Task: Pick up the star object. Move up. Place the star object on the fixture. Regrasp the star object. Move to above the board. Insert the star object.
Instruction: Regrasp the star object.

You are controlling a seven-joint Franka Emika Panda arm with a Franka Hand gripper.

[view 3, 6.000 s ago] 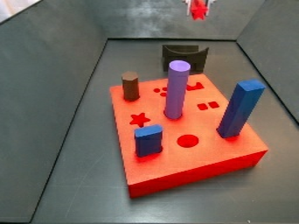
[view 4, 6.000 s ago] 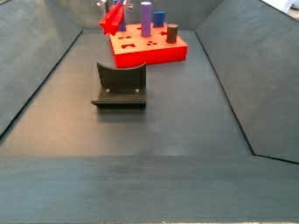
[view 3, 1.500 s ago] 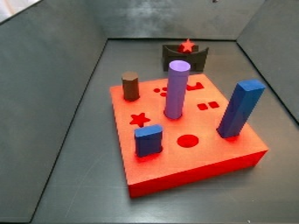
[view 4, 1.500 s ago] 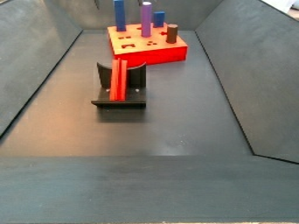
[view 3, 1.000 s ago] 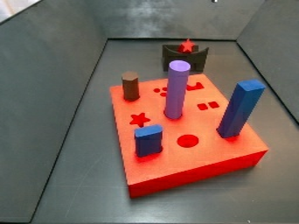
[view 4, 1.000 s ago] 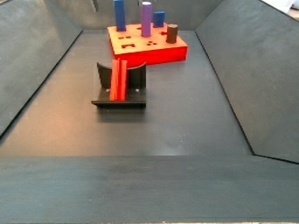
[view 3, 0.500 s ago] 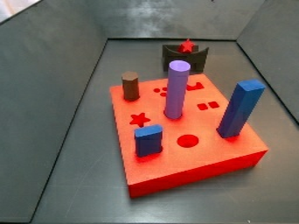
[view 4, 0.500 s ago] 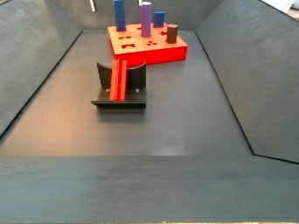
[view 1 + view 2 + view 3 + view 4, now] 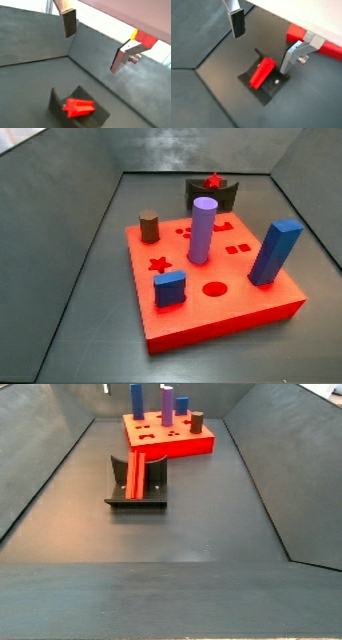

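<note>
The pincer hangs wide open and empty, above the star object, which lies lengthwise on the fixture below its fingers.

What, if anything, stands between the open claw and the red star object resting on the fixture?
Nothing visible does. The claw hangs open above the star object, which lies on the fixture; in both wrist views the object shows below its open fingers with nothing in the way.
</note>
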